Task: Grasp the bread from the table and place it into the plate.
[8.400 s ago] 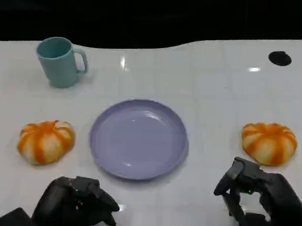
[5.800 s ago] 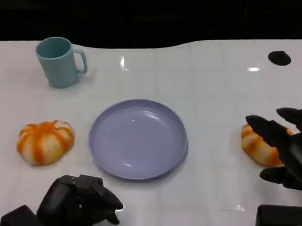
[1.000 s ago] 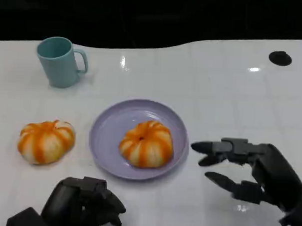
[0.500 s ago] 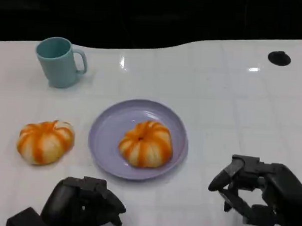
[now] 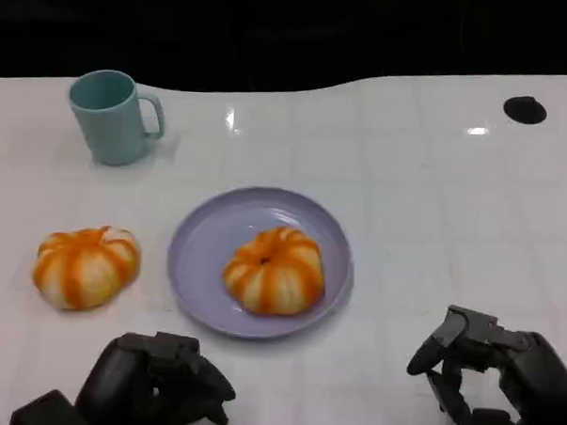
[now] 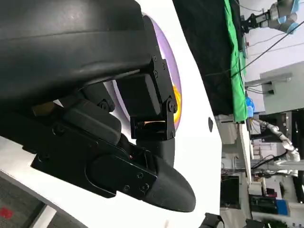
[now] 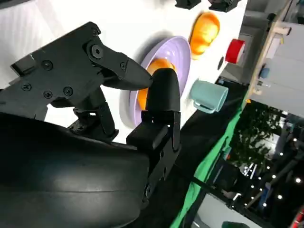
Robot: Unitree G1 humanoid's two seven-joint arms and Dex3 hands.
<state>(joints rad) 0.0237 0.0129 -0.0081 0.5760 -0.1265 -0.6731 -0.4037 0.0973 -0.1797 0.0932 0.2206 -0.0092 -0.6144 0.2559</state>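
Note:
An orange-and-white striped bread [image 5: 273, 270] lies in the lilac plate [image 5: 202, 256] at the table's middle; the right wrist view shows the bread [image 7: 159, 66] on the plate [image 7: 180, 47] past my fingers. A second, similar bread [image 5: 85, 265] sits on the table left of the plate. My right hand [image 5: 488, 381] hangs low at the near right, well clear of the plate, its fingers bent, nearly closed and holding nothing. My left hand [image 5: 154, 386] rests at the near left with its fingers curled in, nothing in them.
A teal mug [image 5: 112, 116] stands at the back left. A small black disc [image 5: 524, 109] lies at the far right near the table's back edge. Bare white tabletop stretches between the plate and my right hand.
My right hand has drawn back from beside the plate toward the near right edge and bent its fingers. The bread stays in the plate; the left hand has not moved.

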